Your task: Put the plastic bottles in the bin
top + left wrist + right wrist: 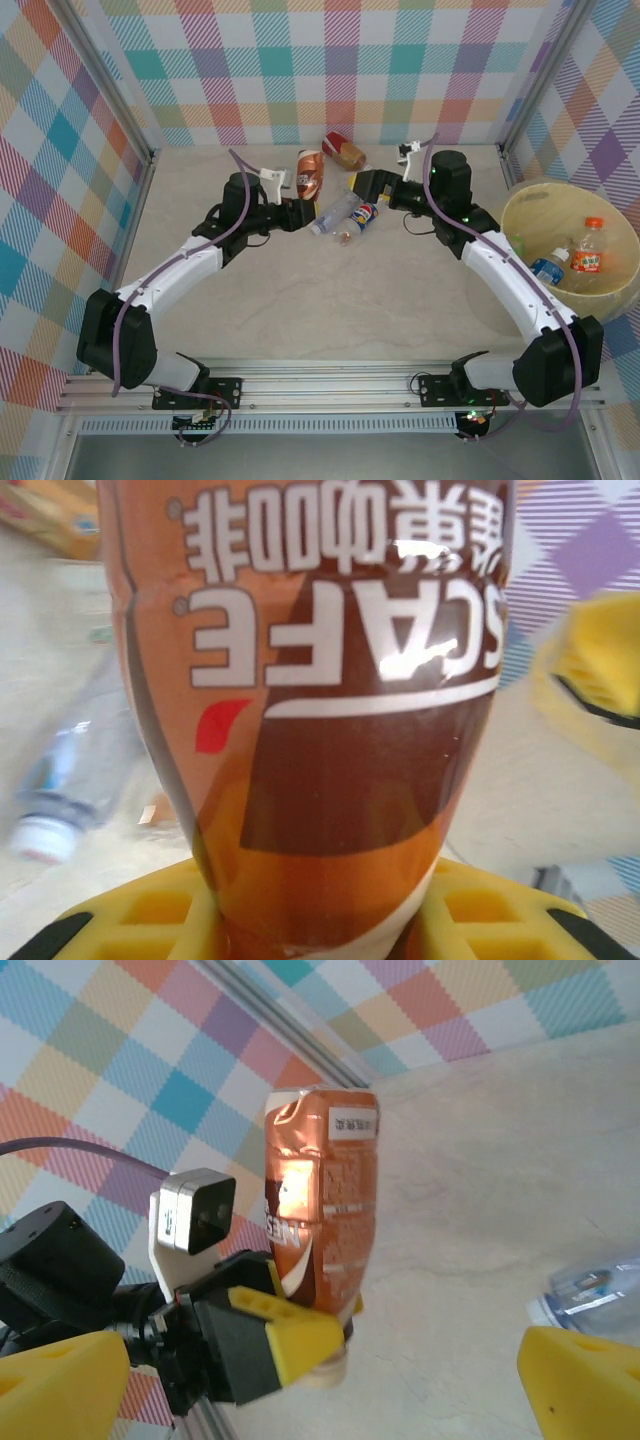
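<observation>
L gripper (pixel 296 212) clamped on coffee bottle (pixel 309 174) at cap end, upper centre of top view. Orange-brown label, crinkled. R gripper (pixel 357 187) jaws wide apart, empty.

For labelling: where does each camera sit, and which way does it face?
Top external: above, behind the bases; looks down on table, bin, left arm, right arm.
Left wrist: faces the coffee bottle between its yellow fingers.
Right wrist: faces the left gripper; own open fingers at the corners.
Shared by all: the coffee bottle.
</observation>
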Controlling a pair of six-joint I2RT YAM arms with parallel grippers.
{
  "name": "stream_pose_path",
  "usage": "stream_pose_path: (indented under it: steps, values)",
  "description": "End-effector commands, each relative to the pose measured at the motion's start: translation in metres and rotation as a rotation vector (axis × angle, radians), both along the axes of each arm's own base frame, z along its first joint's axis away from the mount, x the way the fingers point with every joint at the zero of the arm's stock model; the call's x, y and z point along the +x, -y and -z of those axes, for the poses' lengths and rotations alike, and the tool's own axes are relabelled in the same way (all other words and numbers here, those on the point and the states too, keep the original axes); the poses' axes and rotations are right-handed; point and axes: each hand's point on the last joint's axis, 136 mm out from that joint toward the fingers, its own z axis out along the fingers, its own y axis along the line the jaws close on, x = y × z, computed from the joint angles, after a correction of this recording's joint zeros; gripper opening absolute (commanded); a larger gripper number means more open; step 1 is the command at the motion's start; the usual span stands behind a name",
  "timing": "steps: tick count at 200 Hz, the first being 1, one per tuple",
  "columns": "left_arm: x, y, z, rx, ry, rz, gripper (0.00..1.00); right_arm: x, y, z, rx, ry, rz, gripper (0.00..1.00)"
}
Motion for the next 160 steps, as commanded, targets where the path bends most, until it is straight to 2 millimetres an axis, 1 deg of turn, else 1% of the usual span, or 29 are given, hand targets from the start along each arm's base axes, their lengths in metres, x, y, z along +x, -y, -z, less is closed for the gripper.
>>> stream_pose_path:
  steps: [1, 24, 59, 91, 104, 113, 135, 144, 153, 160]
  values:
    - [-0.035, 0.022, -0.046, -0.137, 0.108, 0.196, 0.3, -0.006, -0.016, -0.022, 0.072, 0.077, -0.074, 1.0]
    - [-0.052, 0.031, -0.064, -0.183, 0.146, 0.279, 0.29, -0.008, -0.026, -0.025, 0.087, 0.084, -0.113, 1.0]
    - [-0.071, 0.045, -0.073, -0.201, 0.164, 0.38, 0.29, -0.011, -0.042, -0.031, 0.101, 0.097, -0.181, 1.0]
    - [-0.075, 0.054, -0.071, -0.188, 0.16, 0.403, 0.3, -0.022, -0.054, -0.047, 0.134, 0.17, -0.251, 1.0]
    - [-0.076, 0.056, -0.071, -0.19, 0.158, 0.41, 0.3, -0.026, -0.057, -0.051, 0.138, 0.192, -0.261, 1.0]
    - [-0.077, 0.058, -0.073, -0.192, 0.162, 0.418, 0.3, -0.024, -0.057, -0.051, 0.138, 0.195, -0.249, 1.0]
    - [-0.076, 0.061, -0.072, -0.194, 0.162, 0.425, 0.3, -0.021, -0.055, -0.051, 0.14, 0.193, -0.214, 0.92]
    - [-0.076, 0.061, -0.072, -0.193, 0.162, 0.424, 0.3, -0.019, -0.053, -0.051, 0.148, 0.189, -0.193, 0.87]
    - [-0.076, 0.061, -0.073, -0.194, 0.161, 0.423, 0.3, -0.017, -0.052, -0.052, 0.164, 0.191, -0.174, 0.8]
    - [-0.075, 0.061, -0.072, -0.193, 0.159, 0.422, 0.3, -0.016, -0.051, -0.052, 0.174, 0.193, -0.162, 0.76]
